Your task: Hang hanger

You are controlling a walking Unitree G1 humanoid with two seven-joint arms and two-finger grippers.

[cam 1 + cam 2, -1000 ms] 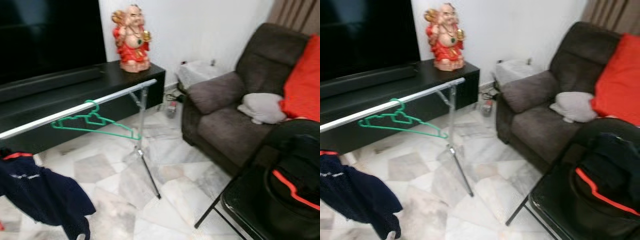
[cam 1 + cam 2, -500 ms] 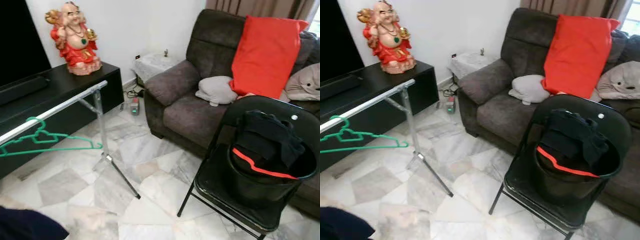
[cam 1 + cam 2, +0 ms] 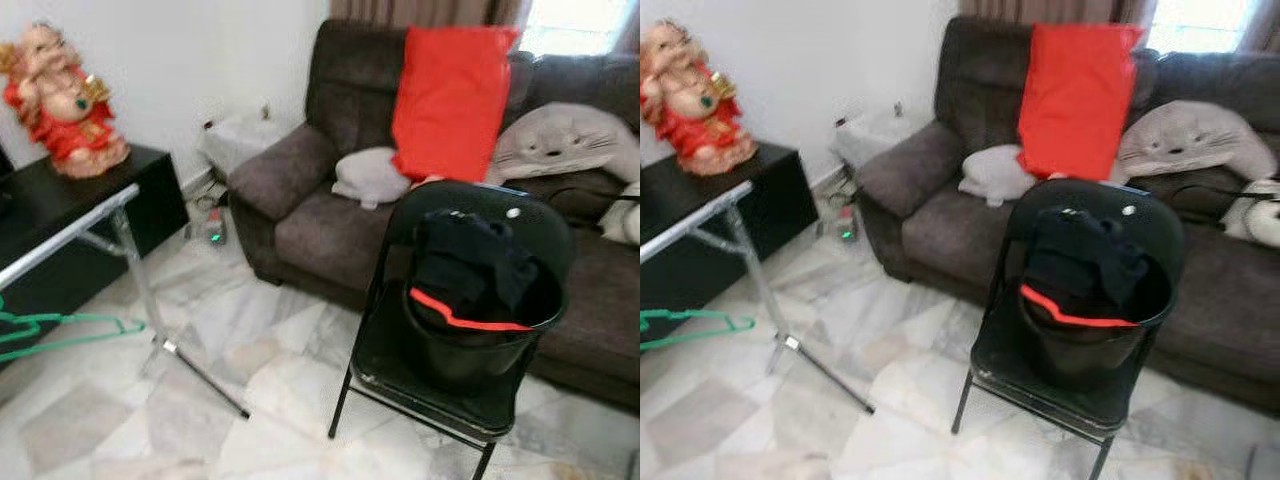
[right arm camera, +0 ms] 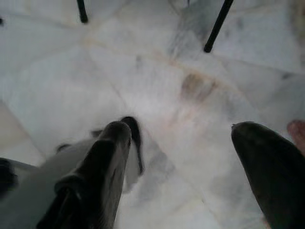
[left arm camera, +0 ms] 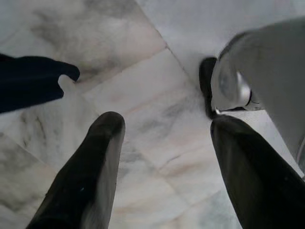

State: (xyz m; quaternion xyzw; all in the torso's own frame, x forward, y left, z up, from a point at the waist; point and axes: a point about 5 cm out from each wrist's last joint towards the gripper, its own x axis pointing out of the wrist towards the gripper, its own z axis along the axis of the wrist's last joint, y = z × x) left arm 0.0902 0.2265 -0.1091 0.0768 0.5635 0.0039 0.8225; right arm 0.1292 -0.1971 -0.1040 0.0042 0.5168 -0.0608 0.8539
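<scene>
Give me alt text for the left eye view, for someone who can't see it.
A black folding chair holding a black bucket of dark clothes stands on a marble floor before a dark brown sofa with a red cushion. At left, a green hanger hangs beneath a silver rail.

I'm in a home living room. I see a dark sofa (image 3: 330, 200) with a red cushion (image 3: 450, 100), a marble floor (image 3: 260, 400) and a figurine (image 3: 60, 100).
</scene>
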